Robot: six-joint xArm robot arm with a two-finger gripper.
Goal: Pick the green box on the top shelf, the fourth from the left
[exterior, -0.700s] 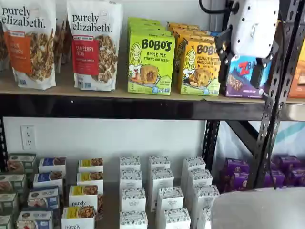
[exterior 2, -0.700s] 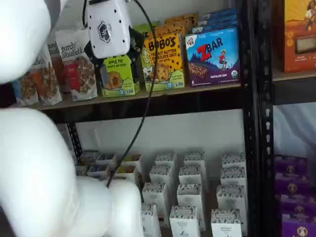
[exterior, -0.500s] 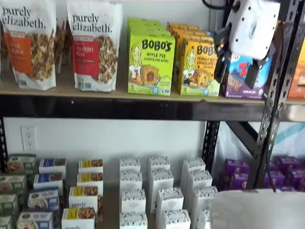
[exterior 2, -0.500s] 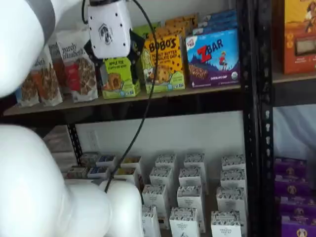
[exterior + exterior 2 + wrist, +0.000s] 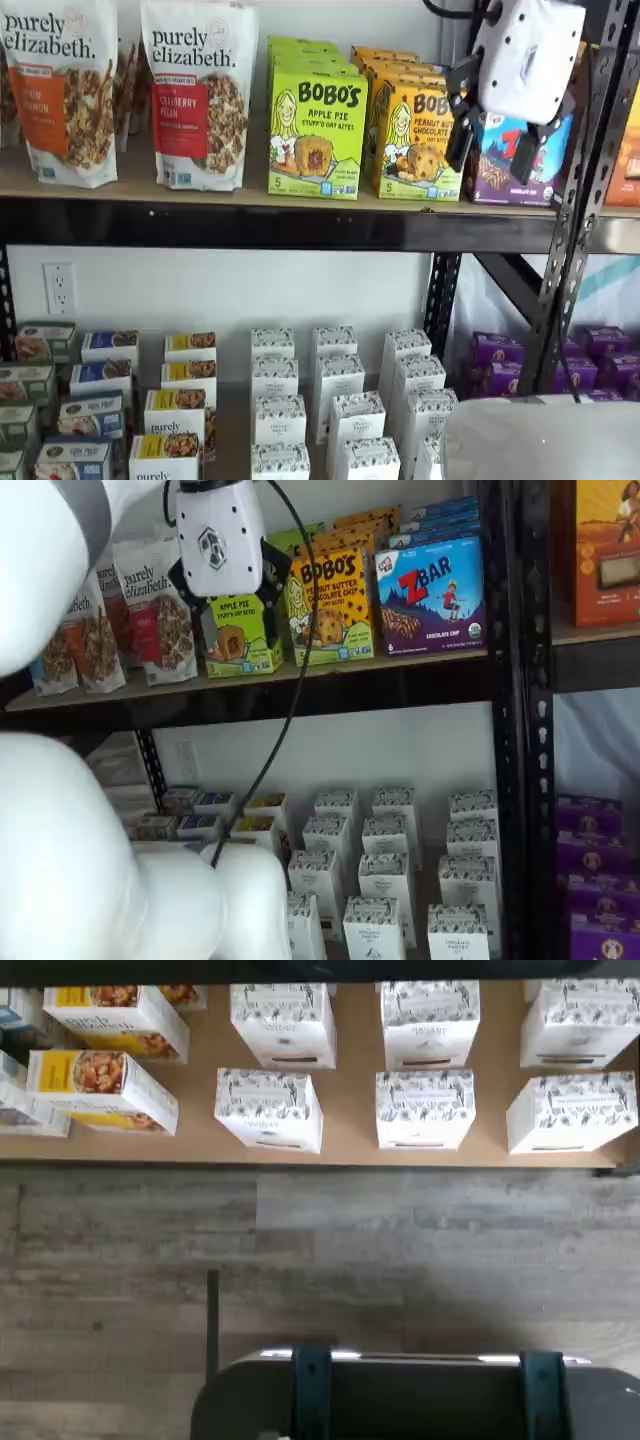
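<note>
The gripper (image 5: 492, 142) has edged leftward, fingers spread, empty; top shelf (image 5: 300, 228) tan with black beam; white wall behind.

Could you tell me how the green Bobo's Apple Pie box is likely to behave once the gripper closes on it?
The green box looks like a stiff, probably light carton. Standing tall and upright, it may tip backward if pushed.

Granola bags (image 5: 200, 95), yellow-orange Bobo's box (image 5: 420, 140), ZBar box (image 5: 432, 595), white cartons (image 5: 340, 400) below
</note>
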